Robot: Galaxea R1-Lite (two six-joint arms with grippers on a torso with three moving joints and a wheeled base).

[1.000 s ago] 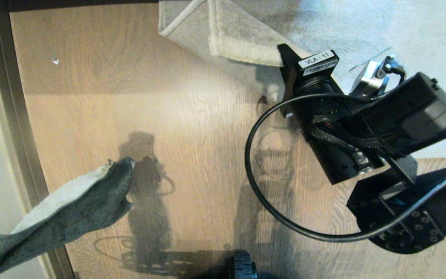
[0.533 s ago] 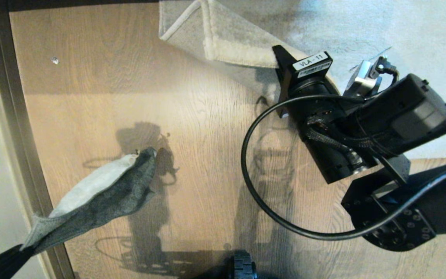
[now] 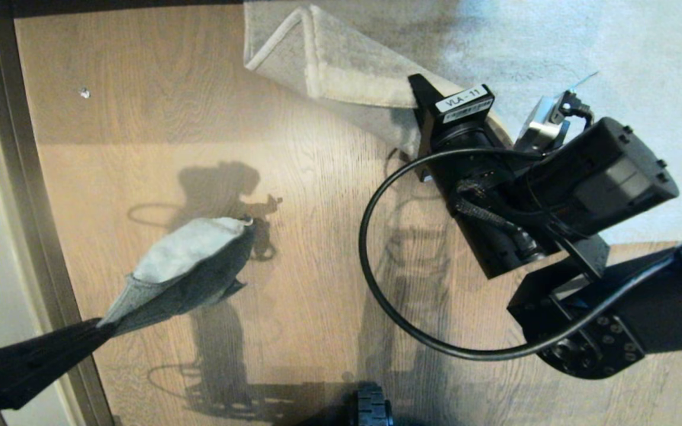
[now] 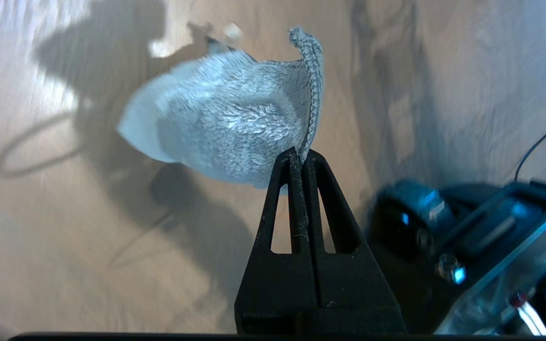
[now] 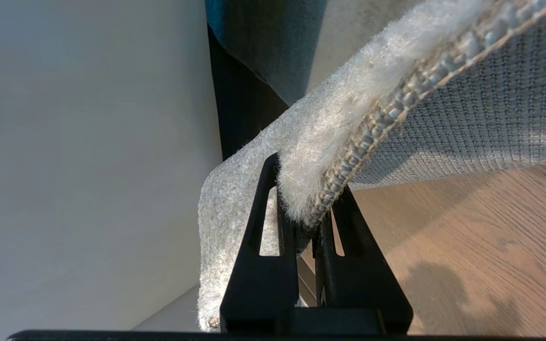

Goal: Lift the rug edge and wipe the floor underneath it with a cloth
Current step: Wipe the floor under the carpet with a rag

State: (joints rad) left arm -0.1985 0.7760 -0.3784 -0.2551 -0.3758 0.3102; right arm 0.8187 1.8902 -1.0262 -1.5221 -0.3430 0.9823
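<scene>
I have the right gripper (image 5: pixel 308 208) pinching the rug edge (image 5: pixel 349 142), its fingers pressed onto the pile and woven backing, so the corner folds up and back at about one o'clock in the head view, off the floor (image 3: pixel 293 177). My left gripper (image 4: pixel 301 158) is clamped tight on one corner of the cloth (image 3: pixel 190 272), which hangs out from it at about eight o'clock, pale face up and dark face below, above the boards and apparently not yet touching them. I judge the lift done and the wipe not begun: the next move calls for carrying the cloth toward twelve or one o'clock, lowering it flat to the planks below the raised fold, and rubbing there while the right grip keeps the rug clear. The floor is warm brown wood grain crossed by arm shadows, with a small pale speck near ten o'clock. A dark baseboard (image 3: pixel 33 207) runs along the nine o'clock side against a light wall.
</scene>
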